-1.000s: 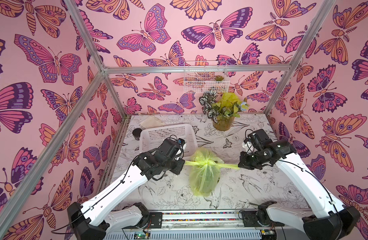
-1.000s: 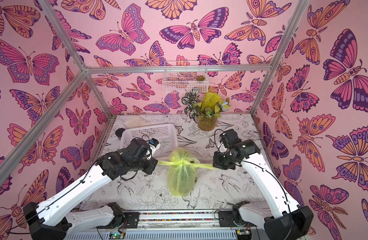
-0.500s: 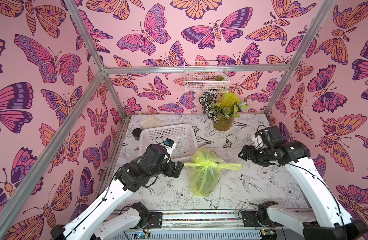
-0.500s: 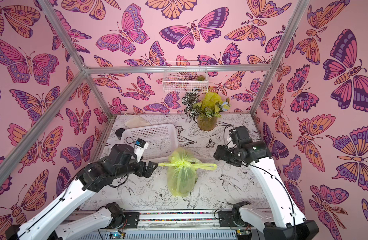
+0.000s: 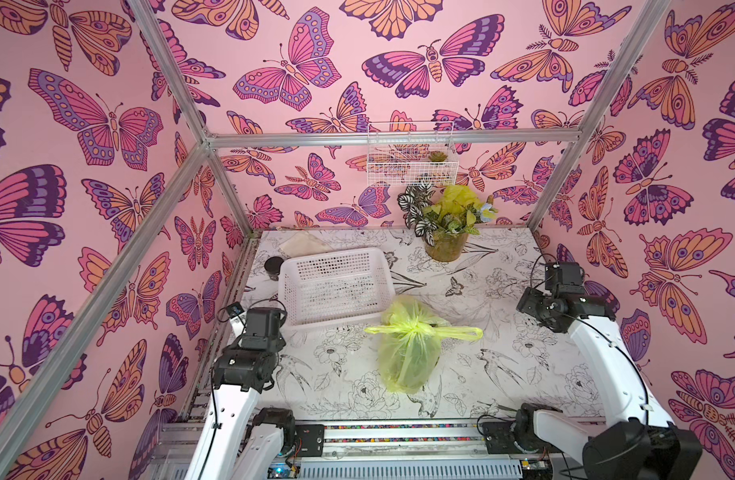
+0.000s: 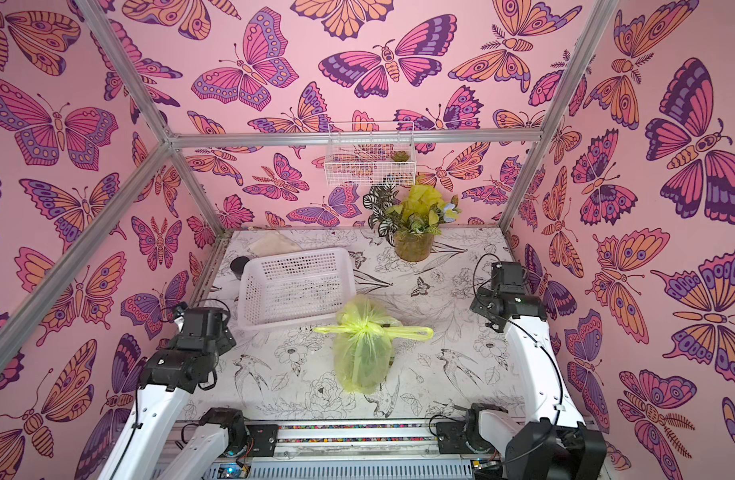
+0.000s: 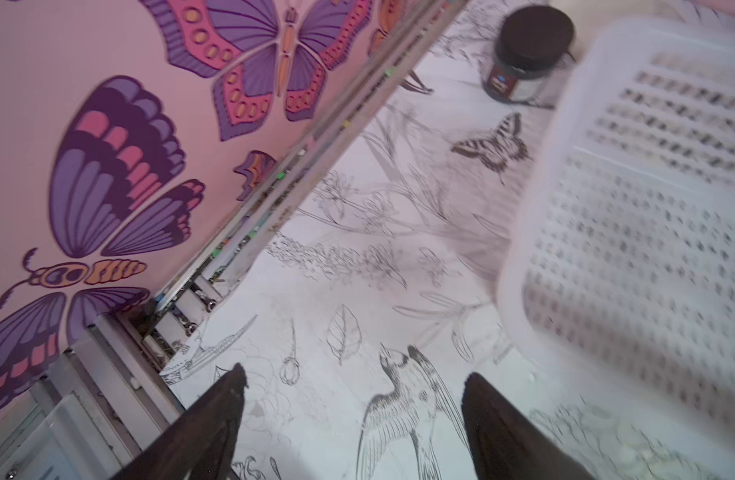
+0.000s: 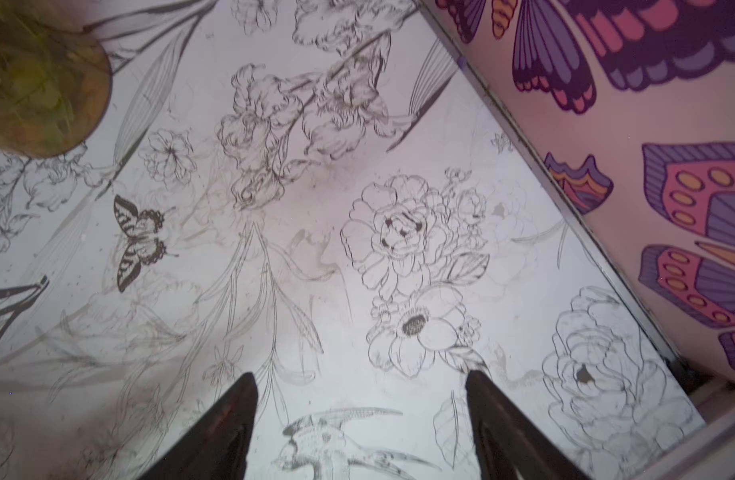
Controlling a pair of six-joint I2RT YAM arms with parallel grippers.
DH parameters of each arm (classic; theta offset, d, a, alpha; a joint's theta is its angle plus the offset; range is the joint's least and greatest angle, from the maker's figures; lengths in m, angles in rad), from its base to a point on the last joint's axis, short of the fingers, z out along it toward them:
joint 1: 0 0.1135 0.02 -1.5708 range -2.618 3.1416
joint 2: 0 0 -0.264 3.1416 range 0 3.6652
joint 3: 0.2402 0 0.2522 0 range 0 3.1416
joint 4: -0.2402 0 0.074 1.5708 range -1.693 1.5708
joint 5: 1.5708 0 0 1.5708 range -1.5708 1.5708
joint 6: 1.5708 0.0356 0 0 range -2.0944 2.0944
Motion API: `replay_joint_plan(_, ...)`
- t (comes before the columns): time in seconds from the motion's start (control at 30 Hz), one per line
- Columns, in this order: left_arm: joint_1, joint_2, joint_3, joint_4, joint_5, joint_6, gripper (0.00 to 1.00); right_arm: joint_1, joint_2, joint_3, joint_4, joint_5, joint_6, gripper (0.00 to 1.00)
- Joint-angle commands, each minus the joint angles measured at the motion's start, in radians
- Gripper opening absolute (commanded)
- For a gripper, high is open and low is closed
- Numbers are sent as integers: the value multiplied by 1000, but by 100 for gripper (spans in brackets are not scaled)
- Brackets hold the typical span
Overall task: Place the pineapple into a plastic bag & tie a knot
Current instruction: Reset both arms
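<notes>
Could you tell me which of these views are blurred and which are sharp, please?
Left wrist view: the white basket is smeared by blur, the dark jar less so. Right wrist view: the plant pot is soft, the drawings on the table clearer. Both top views: sharp and evenly lit, the plastic bag crisp.

With twelve o'clock at the back wall, the table [image 5: 523,374], printed with line-drawn flowers and birds, carries a white perforated basket [image 5: 332,252] at ten o'clock. A dark-lidded jar [image 5: 273,266] stands just beside the basket's far corner, and a beige sheet [image 5: 305,243] lies flat at eleven behind both. A plant [image 5: 444,224] with striped and yellow-green leaves stands upright in its pot at one o'clock near the back wall, below a white wire rack [image 5: 411,174] that holds a small succulent [image 5: 437,156] and hangs from the frame bar [image 5: 295,140] across the pink butterfly walls [image 5: 295,62].
</notes>
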Motion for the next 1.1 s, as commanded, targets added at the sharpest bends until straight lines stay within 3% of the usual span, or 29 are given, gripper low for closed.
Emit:
replay_joint_plan(0.0, 108, 73, -56, 182, 122, 75, 85, -8, 26, -41, 217, 39, -29, 79)
replay_joint_plan(0.2, 203, 297, -121, 373, 243, 86, 83, -14, 76, -58, 305, 74, -52, 78)
replay_joint_plan(0.3, 212, 374, -154, 499, 408, 141, 82, -15, 82, -72, 338, 55, -66, 78)
replay_joint_plan(0.43, 208, 329, -223, 775, 684, 314, 83, -15, 115, -122, 426, -30, -136, 79)
replay_joint_plan(0.57, 210, 261, -318, 931, 641, 417, 91, -15, 180, -177, 509, -182, -243, 79)
replay_joint_plan(0.67, 212, 241, -475, 1226, 704, 477, 94, -14, 215, -268, 682, -319, -294, 79)
replay_joint_plan(0.73, 211, 263, -536, 1407, 689, 467, 97, -10, 237, -354, 869, -380, -323, 79)
replay_joint_plan(0.8, 212, 319, -546, 1490, 683, 460, 97, -3, 271, -416, 1051, -393, -334, 79)
replay_joint_plan(1.07, 212, 560, -519, 1757, 763, 443, 100, 43, 367, -421, 1293, -380, -373, 79)
